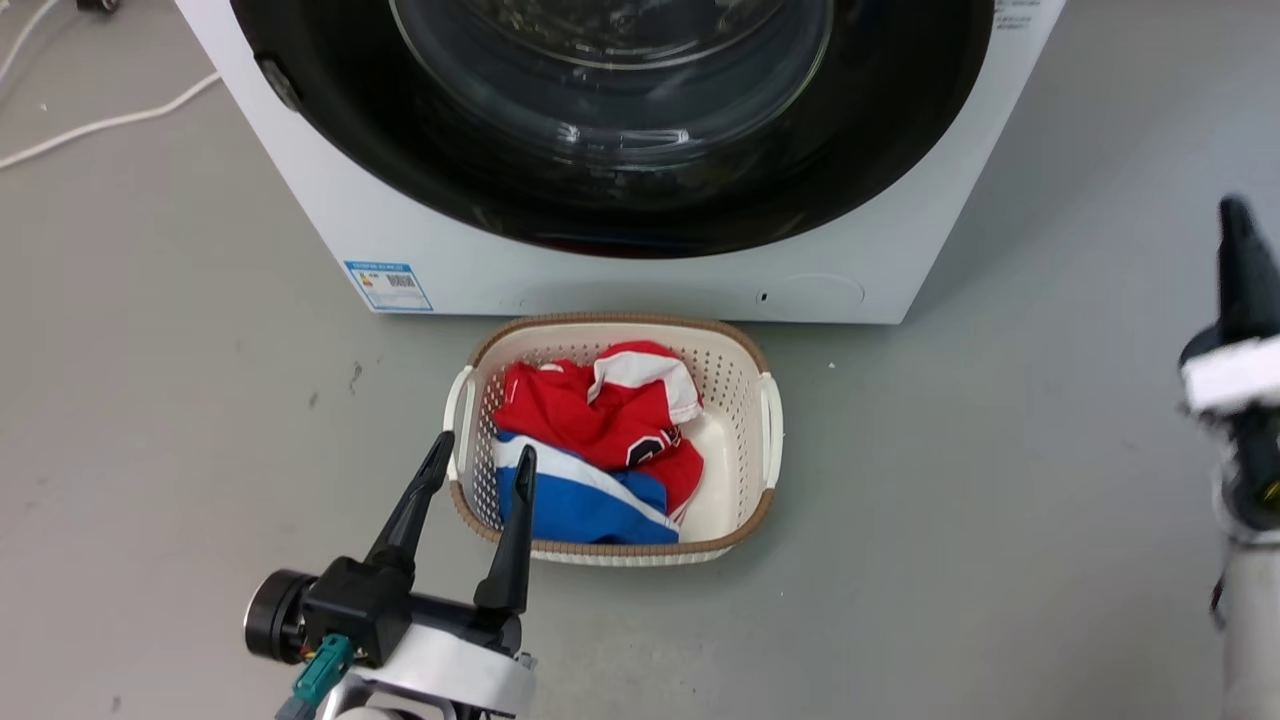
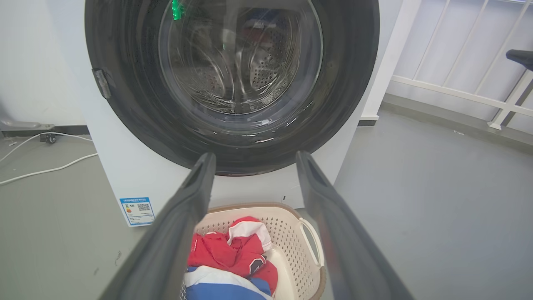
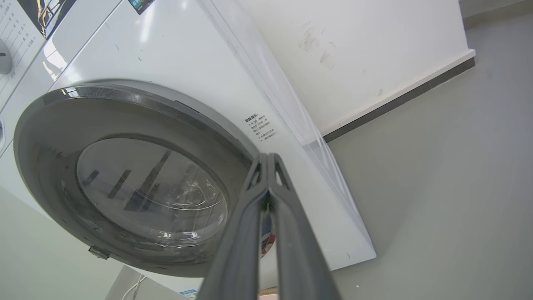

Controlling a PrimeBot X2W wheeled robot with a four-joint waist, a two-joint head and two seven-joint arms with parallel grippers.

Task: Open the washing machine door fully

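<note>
Right wrist view: glossy round door [image 3: 125,183] flush on the washer [image 3: 187,50], right gripper [image 3: 266,158] clenched empty. Head view adds a perforated basket [image 1: 765,400] near the spread left gripper [image 1: 484,448].

Black washing machine door [image 1: 620,120], white washer [image 1: 450,270], cream brown-rimmed basket [image 1: 737,392], red-white-blue clothes [image 1: 600,440].

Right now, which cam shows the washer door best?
Left wrist view: the washing machine door faces it square-on, glass bowl and left-rim fitting clear; the top is cropped. Right wrist view shows it slanted, with the right gripper, jaws shut, across part of it. Head view catches its lower half.
</note>
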